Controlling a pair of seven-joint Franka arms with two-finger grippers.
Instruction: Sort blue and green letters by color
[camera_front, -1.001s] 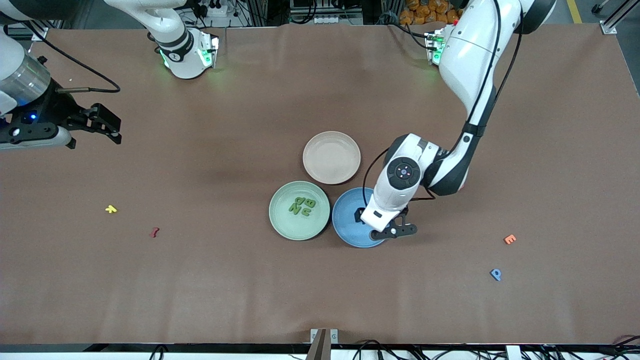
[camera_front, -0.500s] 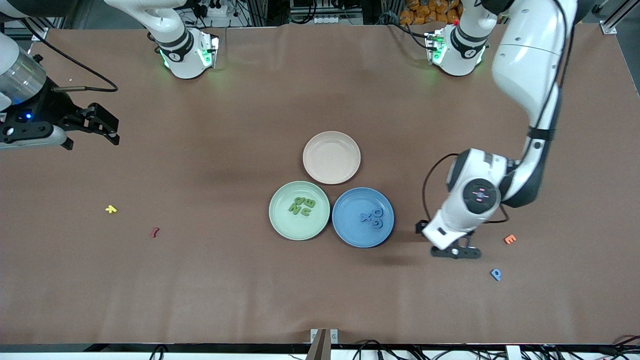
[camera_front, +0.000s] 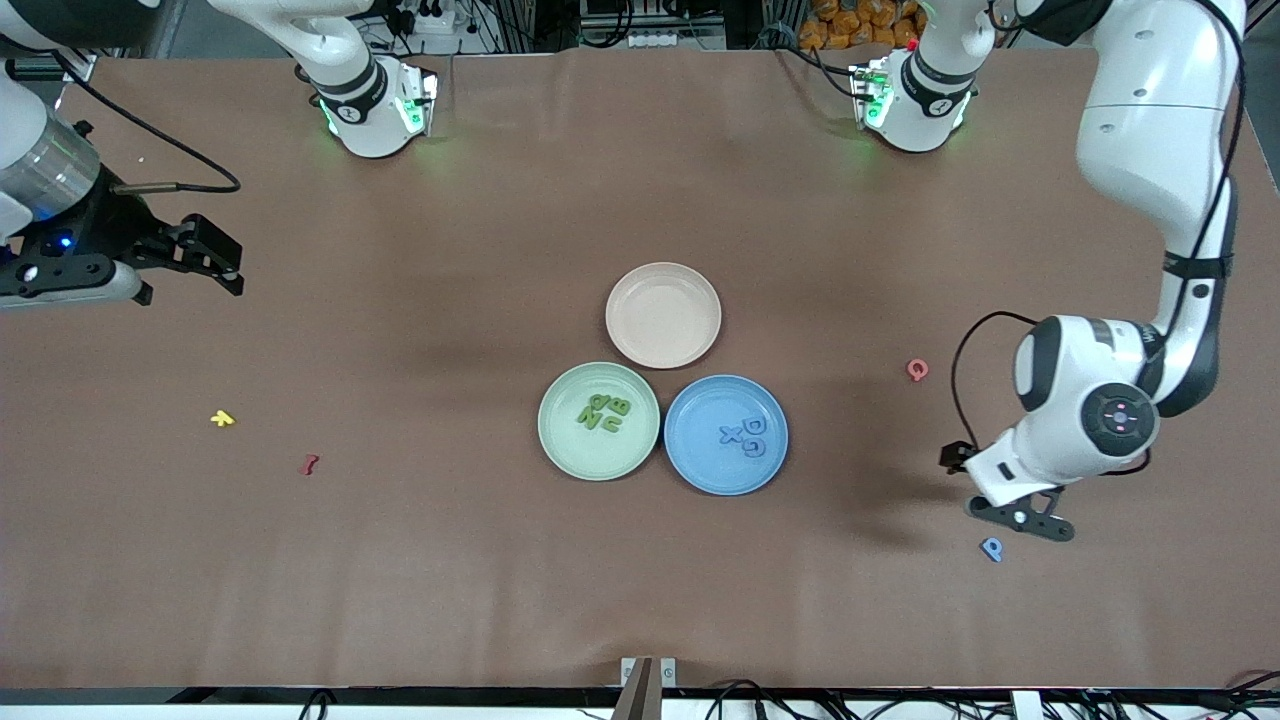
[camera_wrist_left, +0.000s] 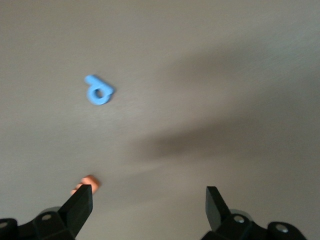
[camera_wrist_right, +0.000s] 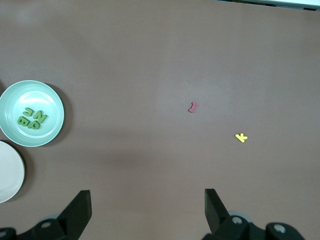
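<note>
Two glossy white robot arms with black joint bands are showing green status lights glowing at their round bases, and black cables are looping along their outer links. The left arm's wrist is displaying a dark round cap with small red lights, while the right arm's is wearing a silvery metal collar and a blue light above black hardware.

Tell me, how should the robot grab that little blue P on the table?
Probably straight down from above, since the blue P lies flat on the bare table. The open left gripper, hovering beside it, could pinch across the straight stem, whose flat sides suit two fingers better than the round loop.
</note>
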